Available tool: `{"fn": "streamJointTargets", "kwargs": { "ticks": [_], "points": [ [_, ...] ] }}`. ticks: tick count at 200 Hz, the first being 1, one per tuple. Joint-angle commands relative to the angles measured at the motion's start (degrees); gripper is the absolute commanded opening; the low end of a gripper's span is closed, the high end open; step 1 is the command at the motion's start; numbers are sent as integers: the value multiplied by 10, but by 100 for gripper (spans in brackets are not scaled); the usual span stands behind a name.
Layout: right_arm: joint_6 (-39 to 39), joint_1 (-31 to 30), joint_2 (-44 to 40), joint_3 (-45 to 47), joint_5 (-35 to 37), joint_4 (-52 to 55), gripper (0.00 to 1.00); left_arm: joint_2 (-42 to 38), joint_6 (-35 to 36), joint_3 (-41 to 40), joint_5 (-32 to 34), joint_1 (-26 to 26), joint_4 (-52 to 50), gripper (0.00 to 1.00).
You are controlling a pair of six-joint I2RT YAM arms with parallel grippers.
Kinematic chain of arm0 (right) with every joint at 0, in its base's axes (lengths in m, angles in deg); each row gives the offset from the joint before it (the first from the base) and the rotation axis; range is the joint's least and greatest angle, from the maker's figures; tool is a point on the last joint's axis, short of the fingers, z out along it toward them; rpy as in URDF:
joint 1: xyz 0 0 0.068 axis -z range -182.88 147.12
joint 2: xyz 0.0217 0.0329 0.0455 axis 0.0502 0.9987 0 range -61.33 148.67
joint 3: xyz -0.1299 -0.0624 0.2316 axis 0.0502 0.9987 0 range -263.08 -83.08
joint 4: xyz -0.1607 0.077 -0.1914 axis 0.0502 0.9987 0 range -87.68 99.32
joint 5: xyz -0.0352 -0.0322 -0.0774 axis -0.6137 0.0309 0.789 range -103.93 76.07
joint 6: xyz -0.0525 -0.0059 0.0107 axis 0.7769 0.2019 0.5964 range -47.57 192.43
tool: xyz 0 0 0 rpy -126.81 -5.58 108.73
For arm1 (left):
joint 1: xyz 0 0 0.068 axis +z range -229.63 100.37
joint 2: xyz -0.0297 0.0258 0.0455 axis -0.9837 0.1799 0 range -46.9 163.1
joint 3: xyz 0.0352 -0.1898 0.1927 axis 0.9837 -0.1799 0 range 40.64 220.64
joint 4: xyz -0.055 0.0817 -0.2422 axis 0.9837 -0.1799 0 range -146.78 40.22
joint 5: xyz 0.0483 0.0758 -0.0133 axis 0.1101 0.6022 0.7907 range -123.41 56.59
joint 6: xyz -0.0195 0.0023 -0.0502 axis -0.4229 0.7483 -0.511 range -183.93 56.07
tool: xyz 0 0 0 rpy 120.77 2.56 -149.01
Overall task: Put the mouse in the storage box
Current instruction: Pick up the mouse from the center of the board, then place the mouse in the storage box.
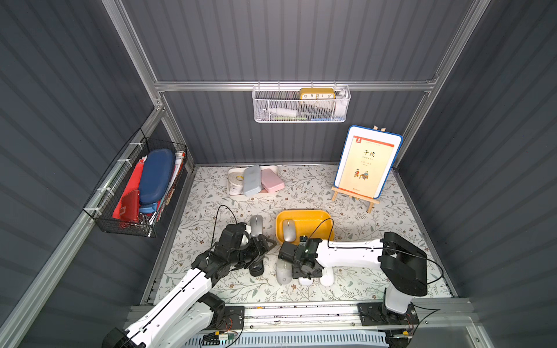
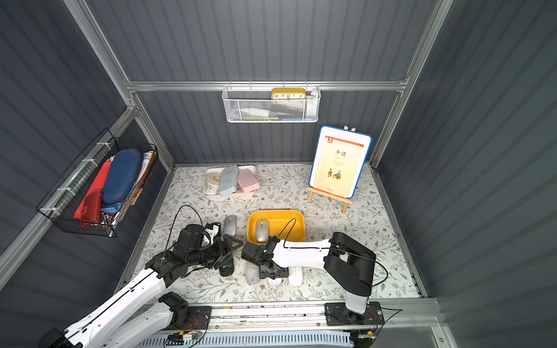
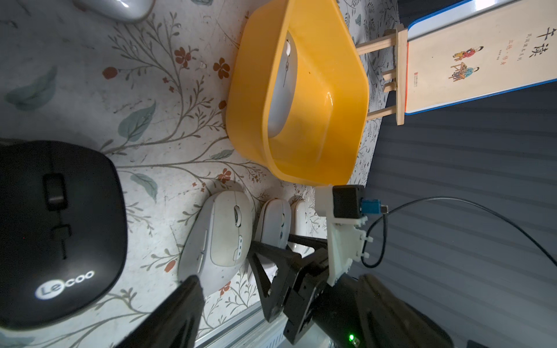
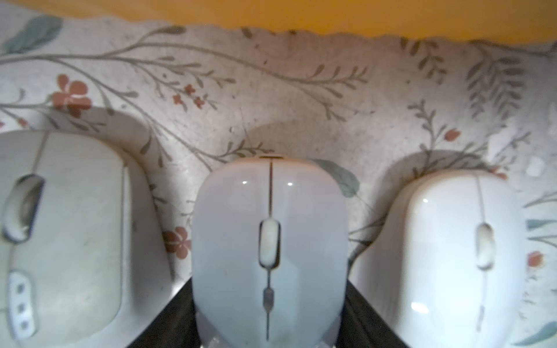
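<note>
Top view | storage box (image 1: 307, 223): one mouse (image 1: 288, 230); mat (image 1: 301, 192): five mice (image 1: 256, 225)

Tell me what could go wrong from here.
The right gripper straddles the middle white mouse, with an off-white mouse and another white mouse close beside it; closing may nudge them. Its glossy rounded shell might slip. The storage box already holds a silver mouse it could land on.

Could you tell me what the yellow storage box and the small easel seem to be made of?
The storage box looks like glossy moulded plastic: smooth rounded walls carrying bright highlights. The easel seems to be bare pale wood: matte, straight slats.
</note>
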Motion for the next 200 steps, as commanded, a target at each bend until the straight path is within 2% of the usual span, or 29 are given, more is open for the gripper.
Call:
{"fn": "streamJointTargets", "kwargs": {
  "ticks": [1,29,80,148,169,200],
  "points": [
    [12,-11,-27,-25,25,38,64,8,25,24,5,0,-3,84],
    [24,-17,-47,-47,48,64,64,40,72,69,12,0,-36,85],
    [99,0,-88,-104,138,86,64,91,89,115,24,0,1,86],
    [257,181,-33,-148,42,20,64,300,238,272,25,12,18,87],
    [284,205,7,-172,47,29,64,356,257,301,13,22,18,87],
    [294,223,43,-180,30,20,64,402,284,343,30,24,-7,87]
  ]
}}
